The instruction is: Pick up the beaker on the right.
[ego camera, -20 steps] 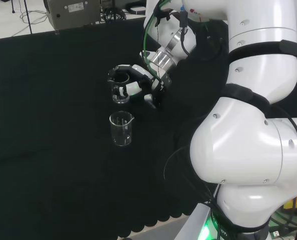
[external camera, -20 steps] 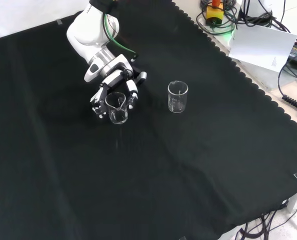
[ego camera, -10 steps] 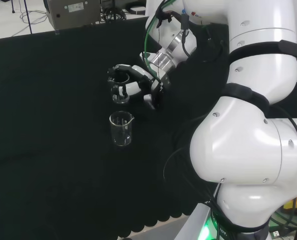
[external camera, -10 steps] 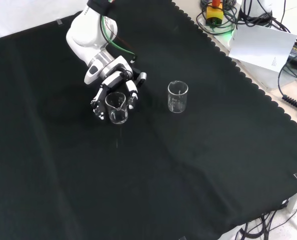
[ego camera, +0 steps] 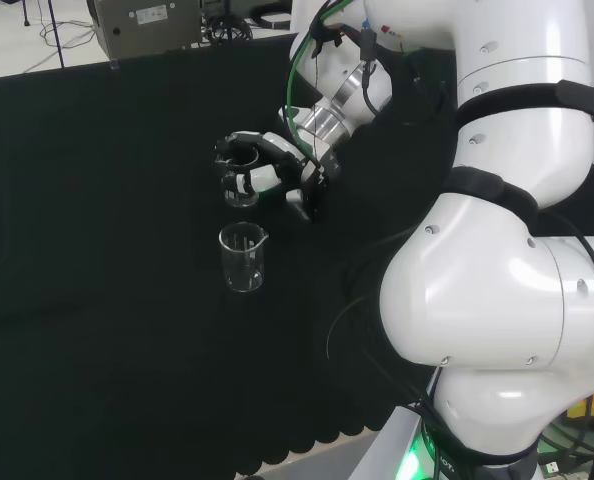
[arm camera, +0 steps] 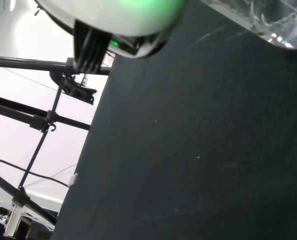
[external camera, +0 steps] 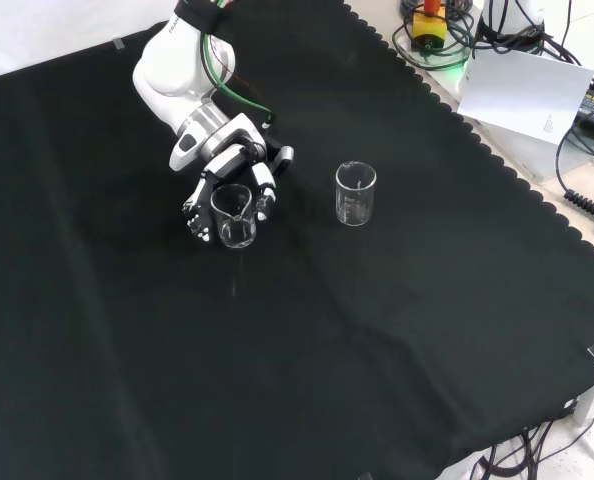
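Two clear glass beakers are on the black cloth. In the front view the hand (external camera: 225,176) has its fingers curled round the left beaker (external camera: 235,216), which still stands on the cloth. The other beaker (external camera: 355,193) stands upright and free to its right. In the head view the hand (ego camera: 277,172) grips the farther beaker (ego camera: 240,178), and the free beaker (ego camera: 243,257) stands nearer the camera. A glass edge (arm camera: 268,20) shows in the wrist view.
The arm's white links (ego camera: 507,250) stand at the right of the head view. The cloth's scalloped edge (external camera: 497,160) runs along the right of the front view, with a sheet of paper (external camera: 532,90) and cables beyond it. A tripod (arm camera: 38,120) shows past the cloth.
The hand with the beaker in it has stayed in place. The free beaker has not moved.
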You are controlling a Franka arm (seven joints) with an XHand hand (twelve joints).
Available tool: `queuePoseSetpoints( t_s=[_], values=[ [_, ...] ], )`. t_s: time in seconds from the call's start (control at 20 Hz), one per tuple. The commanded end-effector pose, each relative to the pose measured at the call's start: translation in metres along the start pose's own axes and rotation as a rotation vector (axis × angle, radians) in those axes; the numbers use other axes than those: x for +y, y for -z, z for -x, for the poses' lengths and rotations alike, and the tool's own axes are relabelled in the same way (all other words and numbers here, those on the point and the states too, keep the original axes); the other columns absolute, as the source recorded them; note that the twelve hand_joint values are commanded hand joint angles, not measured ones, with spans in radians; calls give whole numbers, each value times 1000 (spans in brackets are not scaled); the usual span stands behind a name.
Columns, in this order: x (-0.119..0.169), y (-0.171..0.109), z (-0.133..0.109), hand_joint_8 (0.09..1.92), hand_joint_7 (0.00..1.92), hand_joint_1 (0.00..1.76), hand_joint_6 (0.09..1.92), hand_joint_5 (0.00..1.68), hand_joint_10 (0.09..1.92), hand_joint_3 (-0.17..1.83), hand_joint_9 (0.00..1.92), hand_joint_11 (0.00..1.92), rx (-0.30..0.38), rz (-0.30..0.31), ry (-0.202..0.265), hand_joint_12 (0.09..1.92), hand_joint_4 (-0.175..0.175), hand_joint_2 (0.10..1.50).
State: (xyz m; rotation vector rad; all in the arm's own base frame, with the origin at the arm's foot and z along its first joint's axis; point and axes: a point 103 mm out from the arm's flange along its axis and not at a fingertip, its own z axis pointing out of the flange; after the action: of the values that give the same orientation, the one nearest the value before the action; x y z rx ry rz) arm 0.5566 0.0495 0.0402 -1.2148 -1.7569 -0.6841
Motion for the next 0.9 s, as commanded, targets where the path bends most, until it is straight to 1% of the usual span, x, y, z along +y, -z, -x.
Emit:
queuePoseSetpoints(
  t_s=[0.05, 0.5, 0.6, 0.65, 0.7, 0.75, 0.85, 0.9],
  values=[
    [-2, -1, 4, 659, 409, 1090, 858, 531, 563, 756, 593, 159, -2, 1, -16, 1361, 5, 520],
    [-3, -1, 5, 658, 429, 1095, 918, 559, 556, 758, 602, 180, -4, 8, -28, 1358, 6, 545],
    [-3, 0, 6, 662, 478, 1076, 909, 652, 564, 745, 621, 256, -16, 29, -41, 1332, 11, 597],
    [-3, 0, 7, 669, 529, 1064, 959, 775, 572, 590, 664, 354, -32, 41, -54, 1302, 43, 734],
    [-3, 1, 7, 665, 604, 1062, 976, 876, 558, 416, 739, 487, -53, 52, -64, 1247, 60, 857],
    [-3, 2, 6, 650, 662, 1063, 975, 940, 525, 274, 801, 586, -79, 66, -74, 1194, 68, 947],
    [-3, 4, 5, 603, 954, 1085, 869, 1057, 444, 129, 1062, 965, -105, 72, -83, 987, 68, 1006],
    [-3, 6, 5, 541, 1054, 1091, 835, 1086, 367, 95, 1155, 1075, -98, 87, -90, 905, 68, 1016]
  ],
)
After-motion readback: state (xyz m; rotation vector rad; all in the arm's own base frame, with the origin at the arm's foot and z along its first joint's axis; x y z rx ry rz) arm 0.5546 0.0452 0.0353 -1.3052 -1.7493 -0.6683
